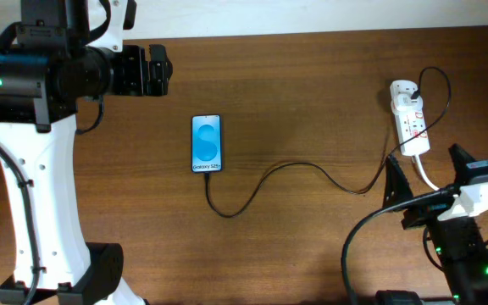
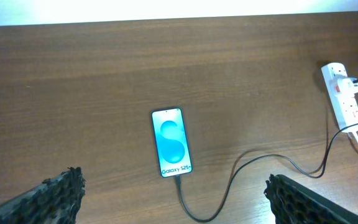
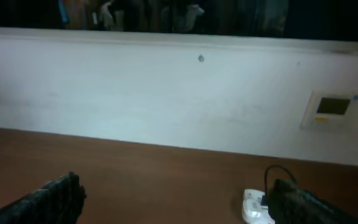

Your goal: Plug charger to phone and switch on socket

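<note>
The phone [image 1: 207, 143] lies flat mid-table with its blue screen lit; it also shows in the left wrist view [image 2: 171, 142]. The black charger cable [image 1: 295, 169] runs from the phone's near end, where its plug tip sits in the port [image 2: 178, 179], across to the white socket strip [image 1: 410, 119] at the far right. The strip's far end shows in the right wrist view [image 3: 255, 206]. My left gripper [image 1: 161, 70] is open and empty, up and left of the phone. My right gripper [image 1: 426, 174] is open and empty, just in front of the strip.
The strip's thick white cord [image 1: 424, 174] leads toward the right arm. A pale wall [image 3: 166, 93] with a small wall panel [image 3: 329, 108] stands beyond the table's far edge. The left arm's white base [image 1: 32, 212] fills the left side.
</note>
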`<act>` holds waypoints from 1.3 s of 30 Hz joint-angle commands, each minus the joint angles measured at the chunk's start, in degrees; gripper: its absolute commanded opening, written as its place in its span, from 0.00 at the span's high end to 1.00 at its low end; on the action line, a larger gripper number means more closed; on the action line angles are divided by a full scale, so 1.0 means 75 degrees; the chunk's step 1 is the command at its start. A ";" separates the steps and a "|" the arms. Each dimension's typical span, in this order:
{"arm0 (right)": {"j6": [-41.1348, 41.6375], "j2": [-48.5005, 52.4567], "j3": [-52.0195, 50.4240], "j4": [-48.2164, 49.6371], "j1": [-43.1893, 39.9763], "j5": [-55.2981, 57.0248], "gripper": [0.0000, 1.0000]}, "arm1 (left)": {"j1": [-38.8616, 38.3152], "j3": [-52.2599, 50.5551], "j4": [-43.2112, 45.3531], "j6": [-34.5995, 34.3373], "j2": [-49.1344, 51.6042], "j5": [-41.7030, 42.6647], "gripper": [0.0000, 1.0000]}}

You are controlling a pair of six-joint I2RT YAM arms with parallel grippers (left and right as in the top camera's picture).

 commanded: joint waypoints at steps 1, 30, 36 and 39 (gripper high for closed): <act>0.0035 -0.0332 -0.0376 0.0551 0.0160 0.0061 0.02 | 0.0050 0.0076 0.0006 0.0035 -0.0073 -0.0029 0.01; 0.0032 -0.3273 -0.5904 0.5365 0.0160 0.0064 0.02 | 0.0050 0.0076 0.0006 0.0035 -0.0073 -0.0029 0.01; 0.0038 -0.3273 -0.6575 0.5744 0.0160 0.0058 0.02 | 0.0050 0.0076 0.0006 0.0035 -0.0073 -0.0029 0.01; 0.0035 -0.3273 -0.6668 0.5767 0.0160 0.0061 0.02 | 0.0050 0.0076 0.0006 0.0035 -0.0073 -0.0029 0.01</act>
